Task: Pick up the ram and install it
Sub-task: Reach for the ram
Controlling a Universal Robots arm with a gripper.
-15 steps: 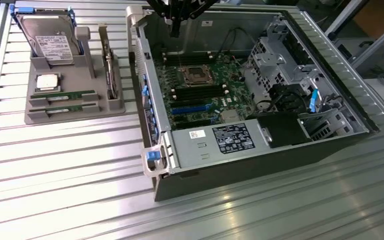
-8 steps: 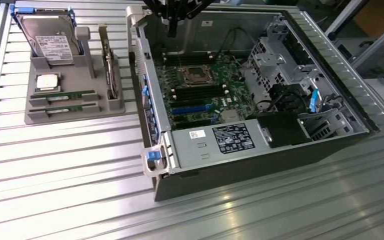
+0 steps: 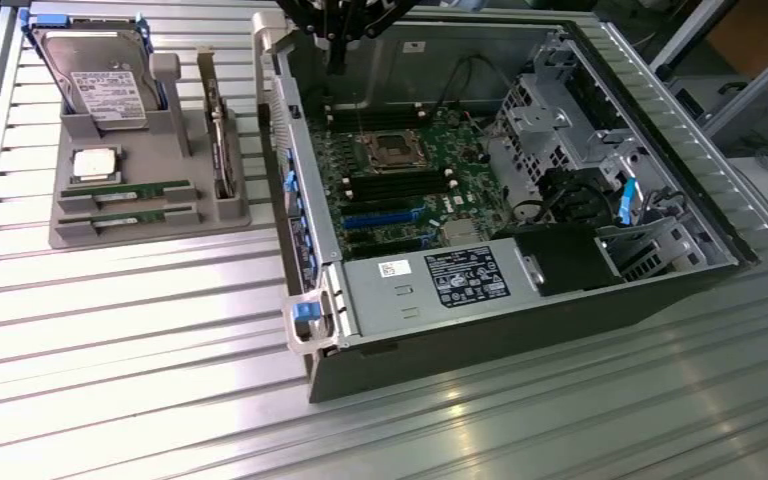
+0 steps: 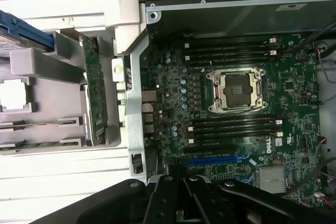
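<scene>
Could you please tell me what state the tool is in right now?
Tool: closed, nothing seen held; ram sticks rest in the grey holder.

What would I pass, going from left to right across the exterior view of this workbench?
In order: ram sticks → upright green card → processor socket → grey metal drive cage.
</scene>
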